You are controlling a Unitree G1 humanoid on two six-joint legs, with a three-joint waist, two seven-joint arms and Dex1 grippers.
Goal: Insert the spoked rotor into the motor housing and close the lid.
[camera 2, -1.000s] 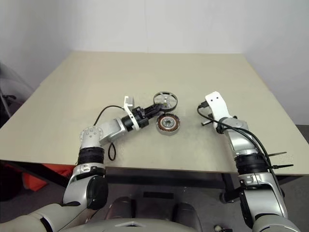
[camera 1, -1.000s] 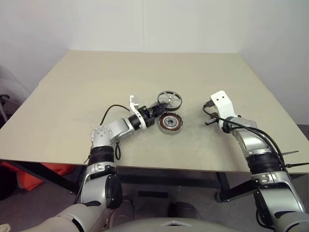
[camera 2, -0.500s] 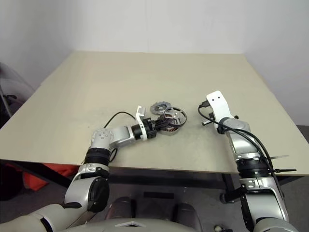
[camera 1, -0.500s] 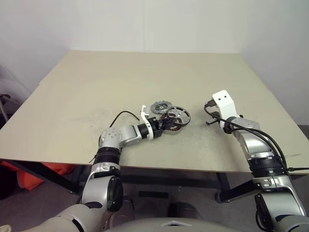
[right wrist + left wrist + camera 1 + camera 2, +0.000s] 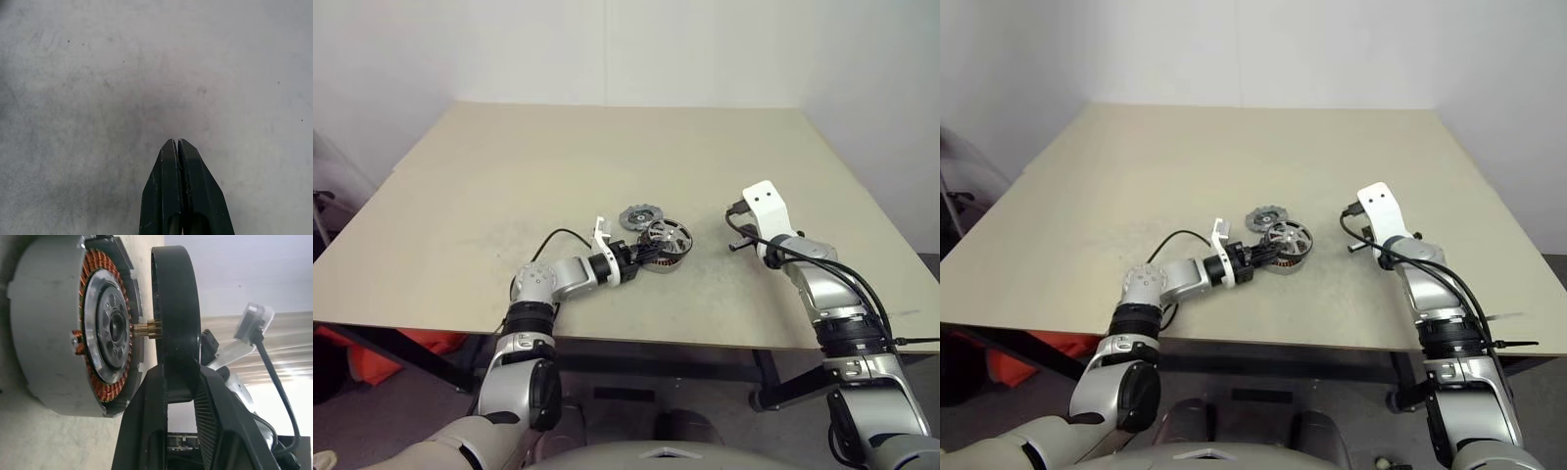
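A broad rectangular beige tabletop [image 5: 607, 157] stands against plain white walls [image 5: 607, 49] that meet in a corner behind its far edge. Grey floor [image 5: 382, 411] shows below its near edge, with something orange-red [image 5: 386, 357] underneath its near-left corner.

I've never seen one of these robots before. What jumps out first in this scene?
Near the middle of the beige table, the left hand grips a dark spoked rotor by its rim and holds it over the motor housing, whose copper windings show in the left wrist view. Just behind them lies a small grey toothed disc. Off to the right, the right hand hovers shut over bare tabletop.
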